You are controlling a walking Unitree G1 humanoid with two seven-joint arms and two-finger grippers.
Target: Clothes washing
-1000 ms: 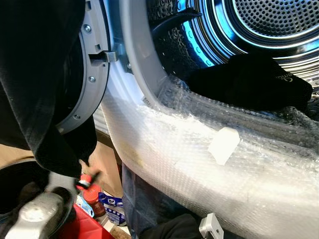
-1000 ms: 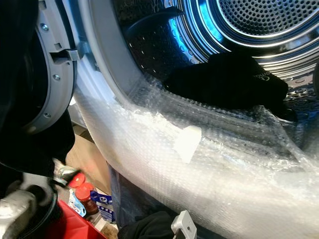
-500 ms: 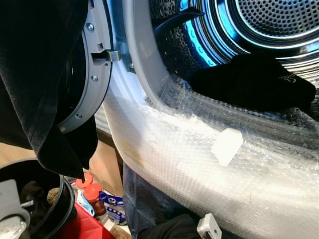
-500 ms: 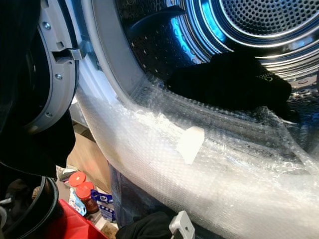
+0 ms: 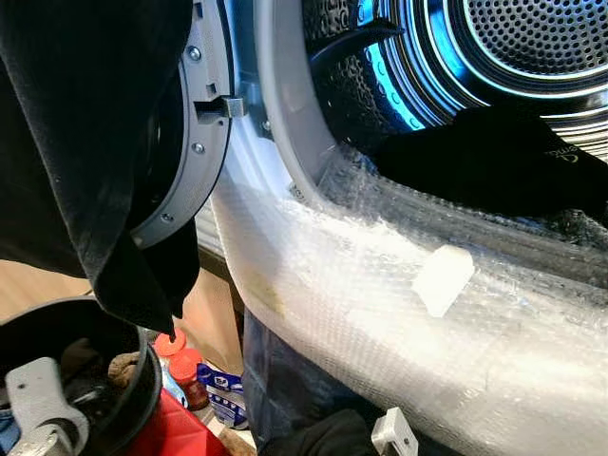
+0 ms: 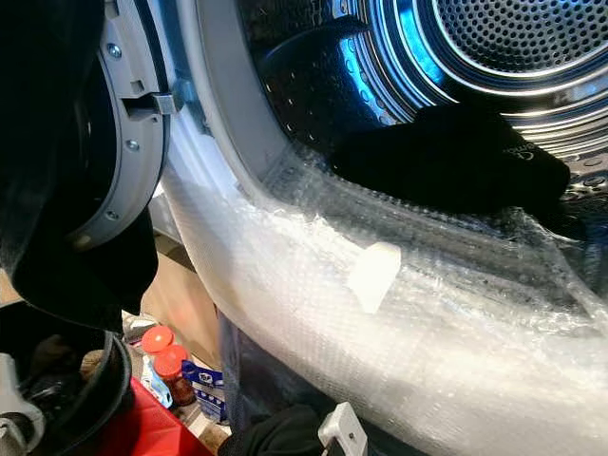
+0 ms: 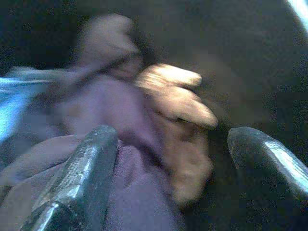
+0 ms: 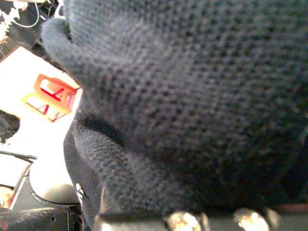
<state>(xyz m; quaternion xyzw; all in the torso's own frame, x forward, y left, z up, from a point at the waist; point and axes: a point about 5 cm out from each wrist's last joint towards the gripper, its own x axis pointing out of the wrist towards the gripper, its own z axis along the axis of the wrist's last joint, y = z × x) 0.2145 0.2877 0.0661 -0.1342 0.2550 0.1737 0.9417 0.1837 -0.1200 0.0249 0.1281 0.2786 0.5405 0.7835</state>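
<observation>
The washer drum (image 5: 532,38) stands open, and a black garment (image 5: 494,152) lies inside near its front lip. Another black garment (image 5: 85,142) hangs over the open door (image 5: 195,142) on my left. At lower left my left arm (image 5: 38,404) reaches into a black basket (image 5: 142,380). The left gripper (image 7: 171,137) is open just above purple cloth (image 7: 110,120) and tan cloth (image 7: 183,110), with nothing between its fingers (image 7: 91,159). Dark grey knitted fabric (image 8: 192,96) covers the right wrist view and hides the right gripper's fingers. A grey part of the right arm (image 5: 392,432) shows low in front of the washer.
Bubble wrap (image 5: 380,313) with a white patch (image 5: 442,278) covers the washer's front rim. Red-lidded jars (image 5: 185,366) and a blue packet (image 5: 223,389) stand on the floor between basket and washer. A red surface (image 5: 180,432) lies beside the basket.
The camera has shifted a little, moving the scene rightward. My left arm has moved deeper into the basket. The garment in the drum has not moved.
</observation>
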